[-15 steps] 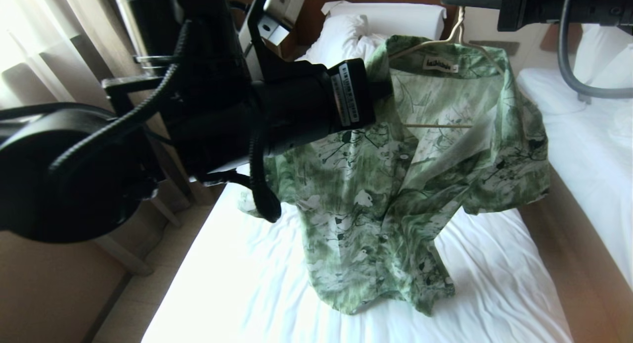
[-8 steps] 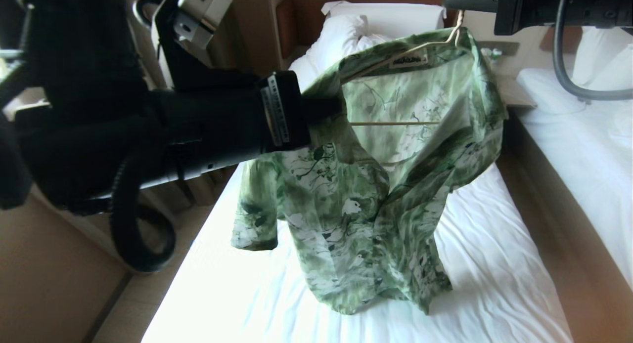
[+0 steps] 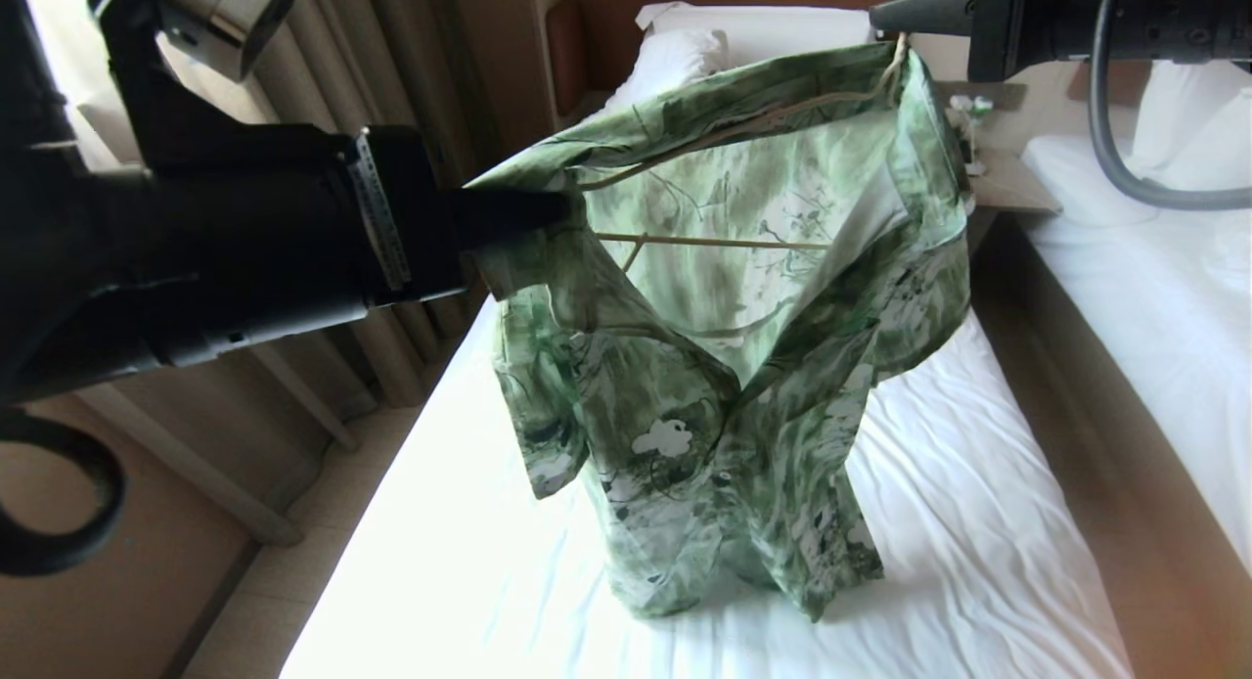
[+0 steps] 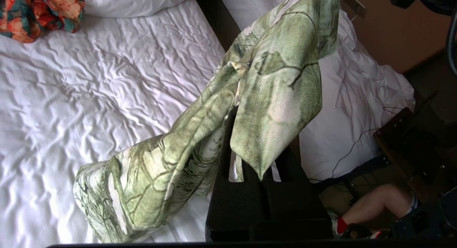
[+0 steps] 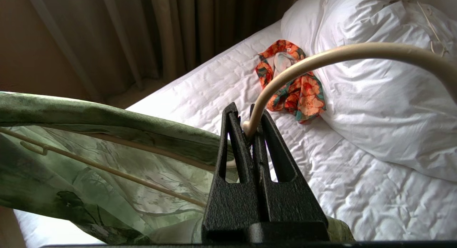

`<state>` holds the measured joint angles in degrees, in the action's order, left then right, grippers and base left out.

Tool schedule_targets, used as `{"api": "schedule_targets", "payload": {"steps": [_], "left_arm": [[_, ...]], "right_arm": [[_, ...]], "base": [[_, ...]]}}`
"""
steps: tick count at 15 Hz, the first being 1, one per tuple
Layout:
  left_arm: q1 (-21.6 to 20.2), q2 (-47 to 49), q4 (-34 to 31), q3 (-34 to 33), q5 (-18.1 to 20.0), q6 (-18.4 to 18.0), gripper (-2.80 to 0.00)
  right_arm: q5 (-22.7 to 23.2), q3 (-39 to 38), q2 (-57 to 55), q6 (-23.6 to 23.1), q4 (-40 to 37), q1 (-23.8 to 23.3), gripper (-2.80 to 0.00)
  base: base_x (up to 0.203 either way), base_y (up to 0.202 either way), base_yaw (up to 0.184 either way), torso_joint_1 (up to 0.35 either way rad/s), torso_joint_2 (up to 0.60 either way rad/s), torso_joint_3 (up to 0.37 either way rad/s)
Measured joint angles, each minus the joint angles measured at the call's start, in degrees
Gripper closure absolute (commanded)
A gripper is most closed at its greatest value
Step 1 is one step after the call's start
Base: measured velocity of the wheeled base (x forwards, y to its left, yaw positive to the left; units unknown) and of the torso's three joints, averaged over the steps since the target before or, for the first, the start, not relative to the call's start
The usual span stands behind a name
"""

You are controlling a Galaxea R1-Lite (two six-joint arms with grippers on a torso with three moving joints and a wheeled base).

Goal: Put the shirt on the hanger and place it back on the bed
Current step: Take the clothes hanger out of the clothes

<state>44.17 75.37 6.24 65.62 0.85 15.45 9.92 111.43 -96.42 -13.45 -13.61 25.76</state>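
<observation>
The light green leaf-print shirt (image 3: 724, 366) hangs open-fronted on the cream hanger (image 3: 714, 241) above the bed (image 3: 978, 522), its hem resting on the sheet. My right gripper (image 3: 895, 19) is at the top right, shut on the hanger's hook (image 5: 339, 53); the right wrist view shows the wire pinched between the fingertips (image 5: 248, 132). My left gripper (image 3: 562, 209) reaches in from the left and is shut on the shirt's left shoulder edge. In the left wrist view the shirt (image 4: 275, 98) drapes over the gripper (image 4: 237, 105) and hides its tips.
A second white bed (image 3: 1154, 297) stands to the right across a narrow gap. An orange-and-green garment (image 5: 296, 87) lies beside a pillow (image 5: 375, 98) on the bed under the shirt. Curtains (image 3: 391, 72) hang on the left, the dark headboard (image 3: 606, 23) behind. A person's leg (image 4: 378, 205) shows near the floor.
My left arm has swung left, pulling the shirt's shoulder with it. The shirt has spread wider along the hanger and now hangs more slanted. The right gripper has barely moved.
</observation>
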Motion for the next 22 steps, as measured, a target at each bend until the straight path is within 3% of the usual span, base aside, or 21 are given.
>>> {"api": "schedule_targets", "payload": {"steps": [5, 12, 13, 15, 21, 22], "left_arm": [[-2.4, -3.1, -0.4, -4.3, 0.1, -1.9, 0.0], [-5.8, -2.4, 2.6, -9.1, 0.7, -1.9, 0.0], [-5.8, -1.8, 4.6, -10.1, 0.7, -1.9, -2.8], [-5.9, -0.5, 8.1, -11.4, 0.9, -1.9, -2.8], [-5.9, -0.8, 8.6, -15.4, 1.0, -1.4, -2.8], [-5.9, -1.7, 8.7, -17.2, 0.8, -1.2, 0.0]], "right_arm": [[-0.1, -0.4, 0.1, 0.0, -0.2, 0.4, 0.0], [0.0, -1.7, -0.6, 0.0, 0.5, 0.7, 0.0], [0.1, -1.9, -0.7, 0.0, 0.5, 0.7, 0.0], [0.1, -2.4, -1.0, 0.0, 0.5, 0.7, 0.0], [0.2, -5.6, -1.9, 0.3, 2.4, 1.0, 0.0], [0.1, -6.9, -2.1, 0.4, 4.3, 1.2, 0.0]], "base": [[0.0, 0.0, 0.0, 0.0, 0.0, 0.0], [0.0, 0.0, 0.0, 0.0, 0.0, 0.0], [0.0, 0.0, 0.0, 0.0, 0.0, 0.0], [0.0, 0.0, 0.0, 0.0, 0.0, 0.0], [0.0, 0.0, 0.0, 0.0, 0.0, 0.0], [0.0, 0.0, 0.0, 0.0, 0.0, 0.0]]}}
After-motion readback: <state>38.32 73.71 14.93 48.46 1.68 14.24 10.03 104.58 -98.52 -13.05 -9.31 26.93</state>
